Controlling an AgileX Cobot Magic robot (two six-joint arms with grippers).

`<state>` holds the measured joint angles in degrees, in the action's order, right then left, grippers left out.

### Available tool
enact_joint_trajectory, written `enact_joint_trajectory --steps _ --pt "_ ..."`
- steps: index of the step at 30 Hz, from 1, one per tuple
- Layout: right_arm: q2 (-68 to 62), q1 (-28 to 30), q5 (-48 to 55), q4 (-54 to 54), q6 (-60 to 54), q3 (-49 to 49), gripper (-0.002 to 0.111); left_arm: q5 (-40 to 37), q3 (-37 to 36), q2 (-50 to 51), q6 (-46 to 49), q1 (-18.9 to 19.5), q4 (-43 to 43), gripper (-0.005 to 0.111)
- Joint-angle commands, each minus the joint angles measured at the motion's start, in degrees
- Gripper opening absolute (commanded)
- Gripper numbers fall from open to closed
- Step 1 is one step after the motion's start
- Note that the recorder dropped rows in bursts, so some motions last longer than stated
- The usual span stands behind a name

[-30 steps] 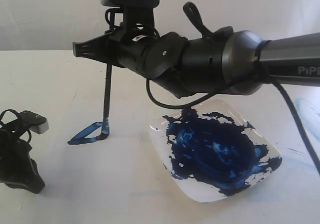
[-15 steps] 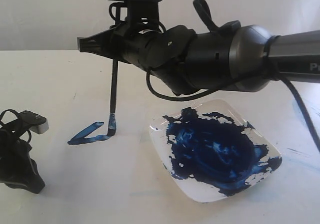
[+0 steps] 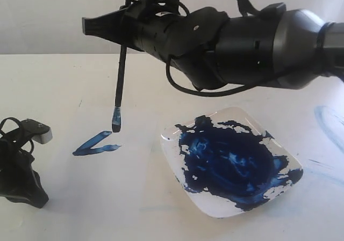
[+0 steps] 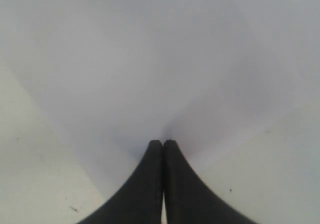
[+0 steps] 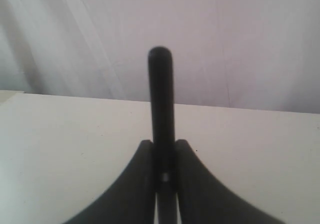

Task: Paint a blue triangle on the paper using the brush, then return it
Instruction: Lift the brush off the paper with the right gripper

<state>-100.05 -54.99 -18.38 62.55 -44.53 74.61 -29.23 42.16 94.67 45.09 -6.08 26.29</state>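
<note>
The brush [image 3: 120,74] hangs nearly upright, and my right gripper [image 3: 91,25] is shut on its black handle high above the table. Its blue-stained tip [image 3: 116,124] is in the air, a little above the right end of the blue triangle [image 3: 97,143]. That triangle is a thin streaky outline on the paper [image 3: 134,171], whose edges barely show against the table. In the right wrist view the handle [image 5: 160,94] stands up between the shut fingers of the right gripper [image 5: 162,144]. My left gripper [image 4: 163,143] is shut and empty, low at the left [image 3: 19,171].
A clear square plate [image 3: 172,144] with a big dark-blue paint pool [image 3: 228,160] sits right of the triangle, under my right arm [image 3: 258,48]. A faint pale-blue smear [image 3: 328,117] marks the table at far right. A white cloth backdrop stands behind.
My right gripper has risen and carried the brush up. The tip, which touched the triangle's right end a second ago, now hangs above the paper. The left arm has not moved.
</note>
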Motion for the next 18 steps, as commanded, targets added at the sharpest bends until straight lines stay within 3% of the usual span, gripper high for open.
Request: enact_joint_trajectory --steps 1,11,18 --pt "0.45 0.31 2.01 -0.04 2.22 -0.06 0.0 -1.57 -0.4 -0.33 -0.14 0.26 1.1 0.0" --pt "-2.19 0.05 3.01 -1.15 10.73 0.15 0.0 -1.8 -0.4 -0.33 -0.14 0.26 1.28 0.0" --pt "-4.23 0.05 1.18 -12.54 24.84 0.15 0.0 -2.22 -0.4 -0.33 -0.14 0.26 1.46 0.0"
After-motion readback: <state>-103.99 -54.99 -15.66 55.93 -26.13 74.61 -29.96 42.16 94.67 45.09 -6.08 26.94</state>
